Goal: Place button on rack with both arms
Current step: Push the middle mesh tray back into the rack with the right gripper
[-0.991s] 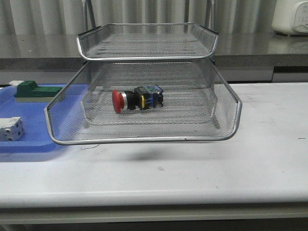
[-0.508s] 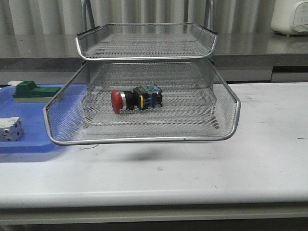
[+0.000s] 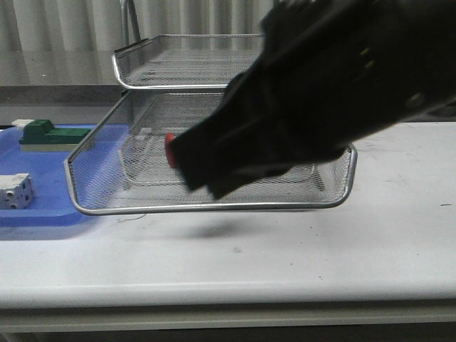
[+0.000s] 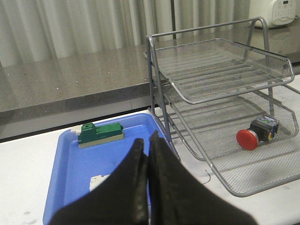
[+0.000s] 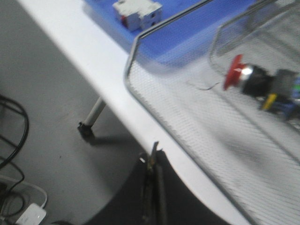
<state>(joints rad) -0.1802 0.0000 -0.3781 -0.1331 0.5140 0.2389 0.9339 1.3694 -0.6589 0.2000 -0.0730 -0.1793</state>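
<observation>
On my left wrist feed, the left gripper [image 4: 146, 140] has its two dark fingers pressed flat together with nothing between them, and it hangs above the flat blue plastic tray [image 4: 75, 164]. Ahead of that gripper on the tray sits the green block [image 4: 101, 134], and a small white piece [image 4: 99, 181] lies just beside the fingers, partly hidden by them. Off to the gripper's right stands the silver wire-mesh rack [image 4: 220, 70] with chrome rims, and the small push button [image 4: 257, 133] with its red mushroom head lies on its side in the lower mesh tier, well apart from this gripper. On my right wrist feed, the right gripper [image 5: 152, 161] is also closed to a thin seam, gripping nothing, its tips near the front edge of the white bench [image 5: 84, 65] and just short of the rack's chrome rim [image 5: 140, 93]; the picture is blurred. The button [image 5: 260, 84] rests in the mesh beyond that rim, apart from the fingers, and a white-grey cube [image 5: 137, 12] sits on the blue tray further off. In my front view, a bulky black arm [image 3: 320, 92] reaches in from the right and covers the right-hand part of the rack [image 3: 214, 178]; only a sliver of the button's red head [image 3: 169, 148] shows past it.
</observation>
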